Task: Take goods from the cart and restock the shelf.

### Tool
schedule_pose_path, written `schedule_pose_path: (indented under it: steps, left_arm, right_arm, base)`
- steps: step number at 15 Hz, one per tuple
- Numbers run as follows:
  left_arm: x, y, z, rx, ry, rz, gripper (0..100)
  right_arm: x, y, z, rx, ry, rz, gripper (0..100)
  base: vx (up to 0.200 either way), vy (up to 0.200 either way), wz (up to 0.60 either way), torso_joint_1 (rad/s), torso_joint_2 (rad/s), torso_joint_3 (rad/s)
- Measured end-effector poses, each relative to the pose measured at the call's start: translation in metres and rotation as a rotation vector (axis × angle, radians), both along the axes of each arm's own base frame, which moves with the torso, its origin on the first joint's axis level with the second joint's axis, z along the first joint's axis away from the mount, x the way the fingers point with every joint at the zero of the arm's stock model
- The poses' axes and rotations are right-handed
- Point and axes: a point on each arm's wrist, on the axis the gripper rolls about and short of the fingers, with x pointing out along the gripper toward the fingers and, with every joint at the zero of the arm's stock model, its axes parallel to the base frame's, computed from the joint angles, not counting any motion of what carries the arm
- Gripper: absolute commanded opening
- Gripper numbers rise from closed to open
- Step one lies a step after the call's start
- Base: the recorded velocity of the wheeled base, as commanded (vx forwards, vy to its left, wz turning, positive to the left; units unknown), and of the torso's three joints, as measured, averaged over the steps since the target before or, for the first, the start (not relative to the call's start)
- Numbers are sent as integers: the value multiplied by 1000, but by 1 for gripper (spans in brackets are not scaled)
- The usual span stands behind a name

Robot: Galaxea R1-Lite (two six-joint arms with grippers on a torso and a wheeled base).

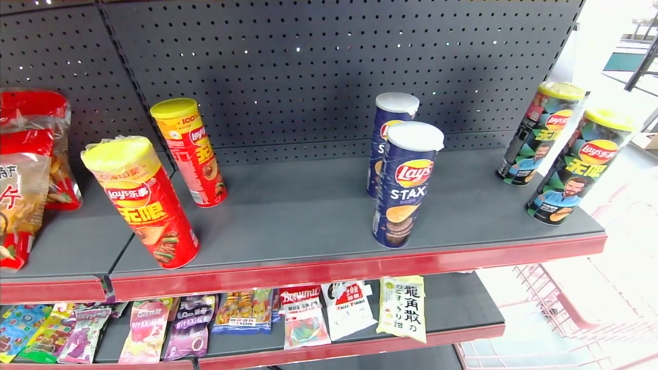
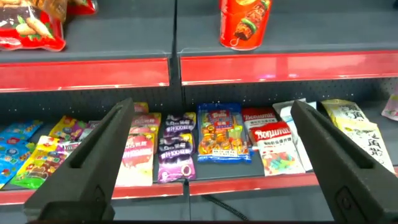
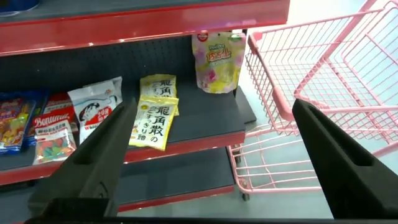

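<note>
Both gaping wide, empty: left tool (image 2: 212, 104), right tool (image 3: 214, 102); blue chip canister (image 1: 406, 185) looks light, stiff, slick, so squeeze mid-body.

Cans (image 1: 406, 185) stand on the shelf (image 1: 308, 216), cart (image 1: 570, 311) rightward.

Printed logos and lettering cover the chip cans (image 1: 408, 185) and the snack packets (image 1: 304, 313).

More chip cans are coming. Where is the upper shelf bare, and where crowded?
The widest bare patch on the upper shelf lies between the red cans and the blue cans. A smaller one sits between the blue cans and the dark cans. The left end is crowded with snack bags.
</note>
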Motion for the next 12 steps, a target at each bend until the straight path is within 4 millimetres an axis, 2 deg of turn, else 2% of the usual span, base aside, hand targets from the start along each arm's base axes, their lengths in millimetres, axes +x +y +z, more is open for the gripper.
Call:
schedule_pose_path:
  steps: [1, 6, 12]
  left_arm:
    - [0, 0, 0, 0, -1, 0, 100]
    - [0, 0, 0, 1, 1, 0, 100]
    - [0, 0, 0, 0, 0, 0, 100]
  right_arm:
    - [0, 0, 0, 0, 0, 0, 100]
    - [0, 0, 0, -1, 0, -2, 100]
    - [0, 0, 0, 0, 0, 0, 100]
  base:
    - [0, 0, 0, 0, 0, 0]
    - [0, -200, 0, 1, 3, 4]
    - [0, 0, 0, 0, 0, 0]
